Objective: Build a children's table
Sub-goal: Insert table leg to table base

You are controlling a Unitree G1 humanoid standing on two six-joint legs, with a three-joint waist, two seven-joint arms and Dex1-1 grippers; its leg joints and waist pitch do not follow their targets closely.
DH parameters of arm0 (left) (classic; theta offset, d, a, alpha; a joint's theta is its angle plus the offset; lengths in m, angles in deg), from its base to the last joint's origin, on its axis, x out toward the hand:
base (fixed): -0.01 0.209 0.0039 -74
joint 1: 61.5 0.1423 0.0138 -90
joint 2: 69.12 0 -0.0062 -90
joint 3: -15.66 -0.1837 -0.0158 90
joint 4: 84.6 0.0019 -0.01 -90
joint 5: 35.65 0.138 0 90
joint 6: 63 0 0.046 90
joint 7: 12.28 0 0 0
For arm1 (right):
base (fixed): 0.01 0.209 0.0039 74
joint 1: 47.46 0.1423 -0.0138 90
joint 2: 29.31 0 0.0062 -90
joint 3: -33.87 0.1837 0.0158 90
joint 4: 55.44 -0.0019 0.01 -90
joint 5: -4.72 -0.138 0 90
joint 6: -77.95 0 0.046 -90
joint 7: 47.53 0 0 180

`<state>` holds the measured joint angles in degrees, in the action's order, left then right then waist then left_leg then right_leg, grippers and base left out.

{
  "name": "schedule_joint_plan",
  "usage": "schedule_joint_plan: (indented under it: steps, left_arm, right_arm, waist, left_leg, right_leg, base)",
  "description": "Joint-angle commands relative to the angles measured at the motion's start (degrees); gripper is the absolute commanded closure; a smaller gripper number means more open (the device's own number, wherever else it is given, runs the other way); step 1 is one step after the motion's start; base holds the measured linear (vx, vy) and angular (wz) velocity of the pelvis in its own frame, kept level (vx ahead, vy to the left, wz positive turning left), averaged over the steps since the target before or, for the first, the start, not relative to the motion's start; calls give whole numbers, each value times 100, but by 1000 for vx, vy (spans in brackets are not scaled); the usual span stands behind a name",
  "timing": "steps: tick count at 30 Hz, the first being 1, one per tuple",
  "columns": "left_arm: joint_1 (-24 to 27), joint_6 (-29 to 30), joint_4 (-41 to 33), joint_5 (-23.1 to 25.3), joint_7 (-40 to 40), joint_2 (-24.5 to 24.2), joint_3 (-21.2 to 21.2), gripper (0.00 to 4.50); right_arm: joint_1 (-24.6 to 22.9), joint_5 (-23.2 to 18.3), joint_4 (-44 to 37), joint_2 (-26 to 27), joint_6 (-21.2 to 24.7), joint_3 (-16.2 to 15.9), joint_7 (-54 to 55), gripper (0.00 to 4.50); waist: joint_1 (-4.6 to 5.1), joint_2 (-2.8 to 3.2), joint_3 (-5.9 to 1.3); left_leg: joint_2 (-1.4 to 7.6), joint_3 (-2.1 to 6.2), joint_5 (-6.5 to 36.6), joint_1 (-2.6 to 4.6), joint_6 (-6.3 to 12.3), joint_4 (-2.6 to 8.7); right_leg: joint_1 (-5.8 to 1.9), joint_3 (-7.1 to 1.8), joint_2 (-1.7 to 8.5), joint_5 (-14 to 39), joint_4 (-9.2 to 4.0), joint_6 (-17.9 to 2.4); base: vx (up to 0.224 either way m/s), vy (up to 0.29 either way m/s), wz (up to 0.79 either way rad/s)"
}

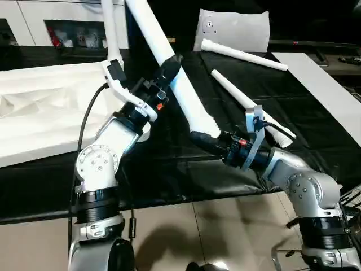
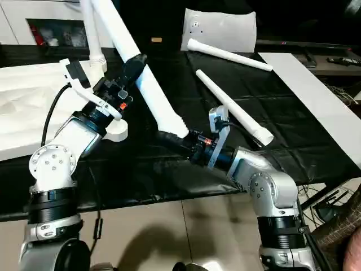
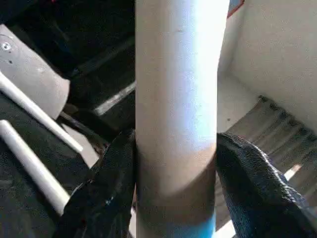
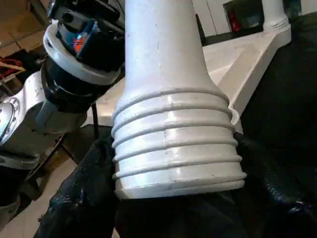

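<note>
A white tabletop [image 1: 39, 107] lies underside up on the left of a black-covered bench [image 1: 169, 169], one leg [image 2: 90, 34] already standing in its corner socket. Behind it stands a white cabinet [image 1: 34, 22]. At centre, the left gripper [image 1: 169, 70] clasps a slanting leg [image 1: 169, 62] mid-shaft, while the right gripper [image 1: 206, 140] grips its ribbed lower end. Two spare legs [image 1: 248, 104] rest further right, near a white slab [image 1: 234, 28]. Beige floor tiles [image 1: 225, 237] run below.

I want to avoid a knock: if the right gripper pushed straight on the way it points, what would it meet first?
Probably the long white tapered plastic leg itself: the right gripper already has its ribbed, threaded end between its black fingers.
</note>
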<state>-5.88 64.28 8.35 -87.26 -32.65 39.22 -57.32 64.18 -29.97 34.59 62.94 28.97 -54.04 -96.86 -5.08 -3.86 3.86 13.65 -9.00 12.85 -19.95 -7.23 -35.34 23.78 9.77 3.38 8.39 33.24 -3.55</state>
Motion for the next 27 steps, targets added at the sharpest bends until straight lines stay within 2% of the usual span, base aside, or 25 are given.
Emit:
schedule_joint_plan:
  steps: [1, 3, 5, 7, 13, 14, 15, 18, 21, 23, 26, 27]
  left_arm:
    - [-80, -53, -25, 144, -164, -50, -269, 218]
    - [-9, -120, -49, 315, -259, -177, -422, 230]
    - [42, -166, -60, 467, -327, -275, -533, 251]
    - [74, -246, -30, 643, -349, -355, -607, 254]
    - [10, -419, 110, 730, -279, -375, -459, 257]
    - [10, -419, 110, 730, -279, -375, -459, 257]
    - [-22, -470, 153, 761, -254, -413, -426, 257]
    - [-186, -704, 366, 900, -150, -597, -314, 257]
    - [-275, -799, 461, 1017, -122, -731, -275, 257]
    - [-316, -833, 504, 1102, -117, -815, -272, 258]
    - [-343, -866, 539, 1172, -117, -898, -287, 263]
    - [-354, -907, 574, 1243, -138, -990, -353, 263]
  right_arm:
    - [-35, 7, -140, -58, 31, -34, -29, 176]
    - [-11, 17, -79, -84, -9, -21, -35, 176]
    - [2, 10, -59, -105, -26, -12, -28, 176]
    - [16, 32, -29, -131, -61, -13, -23, 176]
    - [54, 200, 66, -108, -276, -19, 177, 176]
    - [54, 200, 66, -108, -276, -19, 177, 141]
    - [84, 168, 107, -78, -237, 29, 237, 141]
    - [177, 36, 169, 33, -267, 268, 411, 103]
    - [130, 168, 116, -101, -427, 230, 304, 84]
    - [93, 170, 116, -224, -407, 254, 242, 68]
    - [54, 105, 95, -369, -359, 308, 145, 48]
    - [32, -112, 6, -468, -264, 491, 65, 36]
  waist:
    - [-9, 31, -494]
    - [-4, 15, -490]
    - [-7, 24, -486]
    - [-4, 25, -485]
    - [1, 22, -474]
    - [3, 23, -474]
    - [3, 25, -469]
    - [15, 34, -474]
    - [4, 40, -472]
    - [24, 40, -466]
    - [8, 45, -478]
    - [9, 45, -476]
  left_leg:
    - [15, -54, -195, -39, 376, 362]
    - [18, -53, -202, -40, 376, 363]
    - [19, -50, -212, -44, 379, 364]
    - [22, -49, -228, -44, 385, 363]
    - [14, -58, -206, -51, 383, 361]
    - [11, -60, -191, -49, 383, 362]
    - [14, -58, -181, -46, 381, 365]
    - [7, -53, -134, -32, 361, 370]
    - [23, -43, -145, -34, 351, 373]
    - [0, -49, -156, -42, 372, 370]
    - [7, -45, -211, -32, 393, 364]
    - [17, -48, -219, -30, 415, 363]
  right_leg:
    - [-467, -403, 466, 1677, -393, 115]
    - [-465, -406, 464, 1631, -383, 95]
    - [-465, -409, 468, 1614, -376, 77]
    - [-466, -411, 469, 1573, -368, 56]
    - [-467, -413, 473, 1592, -371, 6]
    - [-467, -411, 468, 1618, -374, 13]
    - [-464, -409, 467, 1628, -373, 12]
    - [-451, -402, 460, 1733, -388, 60]
    - [-460, -405, 468, 1641, -377, 80]
    - [-469, -402, 445, 1569, -375, 158]
    - [-469, -402, 450, 1502, -354, 109]
    - [-460, -408, 456, 1468, -346, 43]
  base:
    - [0, 0, 0]
    - [0, 0, 0]
    - [0, 0, 0]
    - [0, 0, 0]
    - [0, 0, 0]
    - [0, 0, 0]
    - [0, 0, 0]
    - [0, 0, 0]
    - [0, 0, 0]
    - [0, 0, 0]
    - [0, 0, 0]
    - [0, 0, 0]
